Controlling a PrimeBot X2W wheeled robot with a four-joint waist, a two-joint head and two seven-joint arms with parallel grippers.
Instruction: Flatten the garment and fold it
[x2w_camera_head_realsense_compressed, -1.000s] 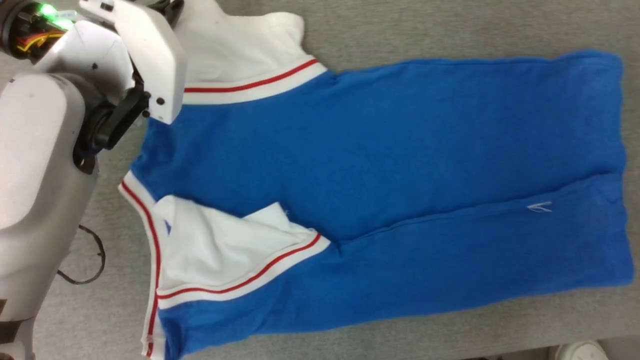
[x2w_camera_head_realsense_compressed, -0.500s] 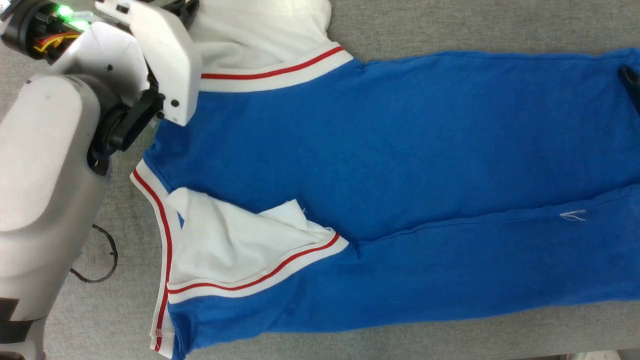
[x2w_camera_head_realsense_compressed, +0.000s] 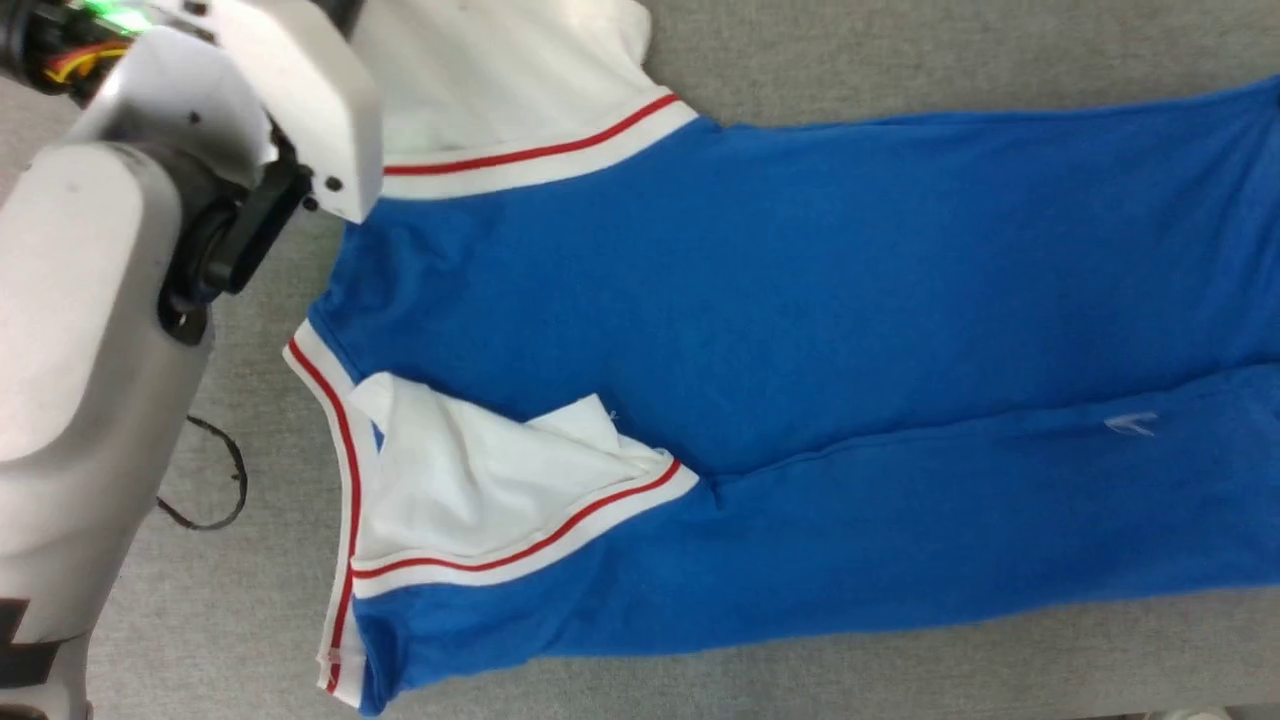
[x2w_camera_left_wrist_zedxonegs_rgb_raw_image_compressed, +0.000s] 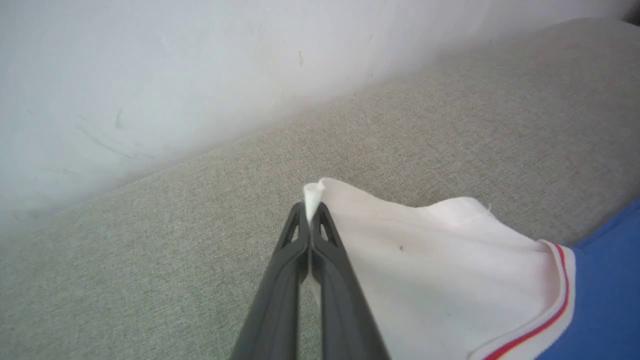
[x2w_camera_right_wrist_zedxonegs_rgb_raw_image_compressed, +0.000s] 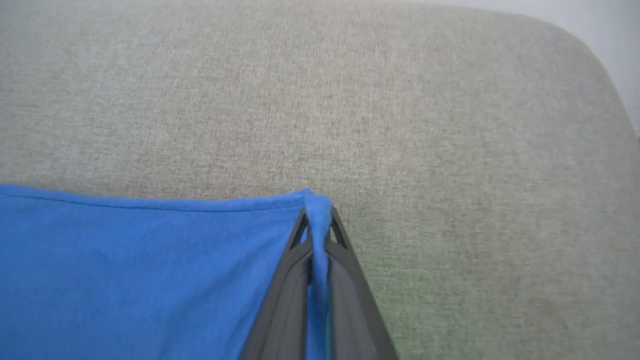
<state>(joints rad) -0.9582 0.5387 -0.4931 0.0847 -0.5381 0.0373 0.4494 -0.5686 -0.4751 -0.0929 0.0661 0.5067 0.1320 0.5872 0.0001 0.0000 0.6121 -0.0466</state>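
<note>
Between the left gripper (x2w_camera_left_wrist_zedxonegs_rgb_raw_image_compressed: 310, 216), clamped on the white sleeve tip (x2w_camera_left_wrist_zedxonegs_rgb_raw_image_compressed: 313, 192), and the right gripper (x2w_camera_right_wrist_zedxonegs_rgb_raw_image_compressed: 318, 222), clamped on the blue hem corner (x2w_camera_right_wrist_zedxonegs_rgb_raw_image_compressed: 318, 201), the T-shirt (x2w_camera_head_realsense_compressed: 800, 300) lies on grey upholstery (x2w_camera_right_wrist_zedxonegs_rgb_raw_image_compressed: 425, 100); best to tension that edge evenly, then fold.

Indoor room, kind unclear; grey woven padded surface (x2w_camera_right_wrist_zedxonegs_rgb_raw_image_compressed: 450, 125), rounded corner; scuffed white wall (x2w_camera_left_wrist_zedxonegs_rgb_raw_image_compressed: 150, 75) behind

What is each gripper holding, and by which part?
The left gripper pinches the garment at the tip of its white sleeve; the right gripper pinches a blue corner of its body.
</note>
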